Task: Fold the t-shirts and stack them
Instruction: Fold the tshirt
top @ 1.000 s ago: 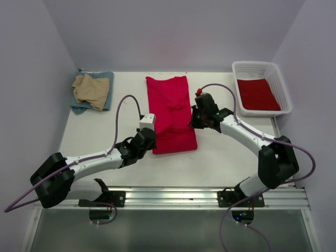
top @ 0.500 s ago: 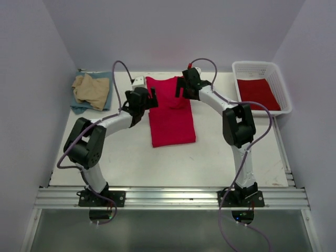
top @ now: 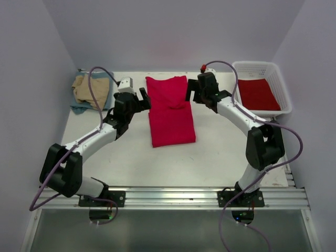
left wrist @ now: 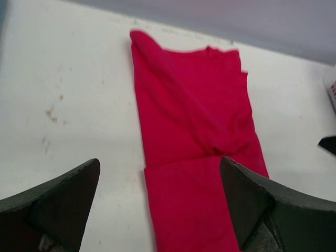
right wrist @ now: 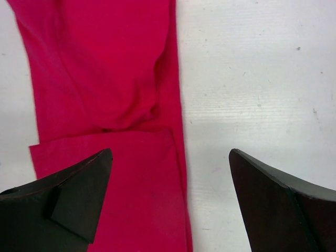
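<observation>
Folded red t-shirt lies between gaping left gripper and right gripper.

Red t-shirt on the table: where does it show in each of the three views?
Top external: red t-shirt at centre, on the far half of the table.
Left wrist: centre, reaching down between the left fingers.
Right wrist: left half of the picture.
Shared landmark: the crosswise fold edge across it.

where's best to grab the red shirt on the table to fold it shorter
Probably its two near corners, one per side, coming down from above: the red shirt lies flat as a long narrow strip running near to far, so that short edge folds over the far end.
</observation>
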Controlling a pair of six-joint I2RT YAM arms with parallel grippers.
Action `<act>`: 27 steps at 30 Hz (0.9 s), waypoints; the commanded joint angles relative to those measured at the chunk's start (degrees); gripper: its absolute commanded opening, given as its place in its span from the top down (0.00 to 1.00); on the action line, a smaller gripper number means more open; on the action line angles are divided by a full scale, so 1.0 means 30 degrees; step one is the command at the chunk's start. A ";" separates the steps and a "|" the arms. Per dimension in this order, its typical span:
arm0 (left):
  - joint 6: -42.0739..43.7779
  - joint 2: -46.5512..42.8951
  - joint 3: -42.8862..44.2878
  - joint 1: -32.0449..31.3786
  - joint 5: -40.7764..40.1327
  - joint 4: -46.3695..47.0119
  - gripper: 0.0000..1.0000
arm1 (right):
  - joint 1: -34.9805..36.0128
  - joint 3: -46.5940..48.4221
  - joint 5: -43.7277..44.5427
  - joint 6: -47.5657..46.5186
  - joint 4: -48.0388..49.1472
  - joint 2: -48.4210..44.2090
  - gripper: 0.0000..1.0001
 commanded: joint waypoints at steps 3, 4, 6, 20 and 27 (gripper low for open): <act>-0.1398 -0.0721 -0.2508 -0.0062 0.3698 -0.1356 0.00 | 0.0083 -0.1828 -0.1655 0.0769 0.0349 -0.2068 0.04; -0.1689 -0.1015 -0.3440 -0.0120 0.3963 -0.1503 0.00 | 0.0083 -0.2760 -0.1947 0.1061 0.0375 -0.2304 0.06; -0.1955 -0.1688 -0.4440 -0.0266 0.4549 -0.1651 0.00 | 0.0083 -0.3818 -0.2764 0.1326 0.0579 -0.3121 0.07; -0.4063 -0.5913 -1.1884 -0.0531 0.9500 0.2798 0.00 | -0.0005 -1.0033 -0.7776 0.2440 0.2628 -0.5734 0.07; -0.5441 -0.1966 -1.3263 0.0844 1.2838 0.8069 0.00 | -0.0444 -1.1030 -0.9711 0.2909 0.4181 -0.5032 0.07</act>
